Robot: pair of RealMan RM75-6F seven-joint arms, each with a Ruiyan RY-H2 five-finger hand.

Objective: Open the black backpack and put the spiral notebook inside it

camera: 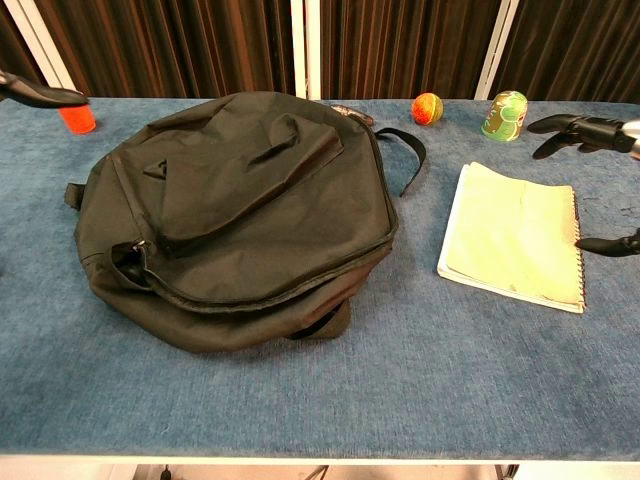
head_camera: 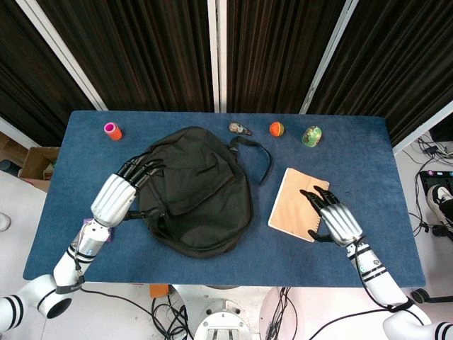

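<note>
While the backpack (head_camera: 195,191) lies flat and zipped shut in the middle of the blue tabletop (head_camera: 233,251), nothing has gone inside yet. Left of the backpack, the left hand (head_camera: 122,191) holds its dark fingers (head_camera: 145,168) above the bag's left edge, spread wide, holding nothing. That hand is the closer one to the zipper, I think. The backpack is black, round and floppy, with a strap poking out at the far side. Right of the backpack, well apart from it, lies the notebook (camera: 515,235). It is tan, its long side runs away from the robot, and its wire rings face right. The right hand (head_camera: 336,216) hovers over the notebook's right edge, fingers spread, not gripping it.
</note>
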